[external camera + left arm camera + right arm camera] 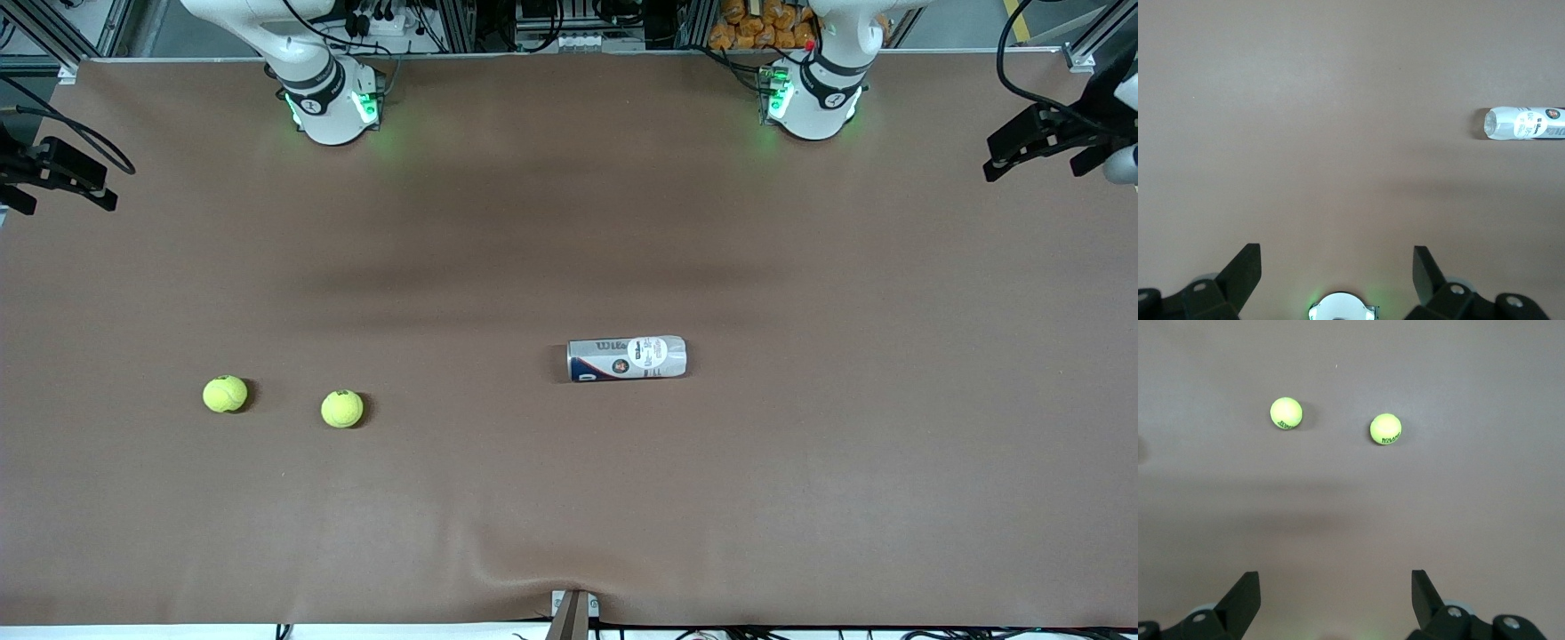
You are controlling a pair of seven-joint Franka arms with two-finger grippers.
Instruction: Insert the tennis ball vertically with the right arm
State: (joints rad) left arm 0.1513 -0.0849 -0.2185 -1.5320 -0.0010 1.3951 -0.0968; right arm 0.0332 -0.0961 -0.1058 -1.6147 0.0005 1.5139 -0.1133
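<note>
Front view: nothing started, two tennis balls lie loose toward the right arm's end, Wilson ball can lies on its side mid-table; right gripper and left gripper raised, spread wide, empty.

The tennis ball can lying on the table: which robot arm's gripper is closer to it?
Left. The left gripper, open, hangs over bare table with the can in its wrist view. The right gripper, open, hangs over the table at the other end, looking at the two tennis balls.
</note>
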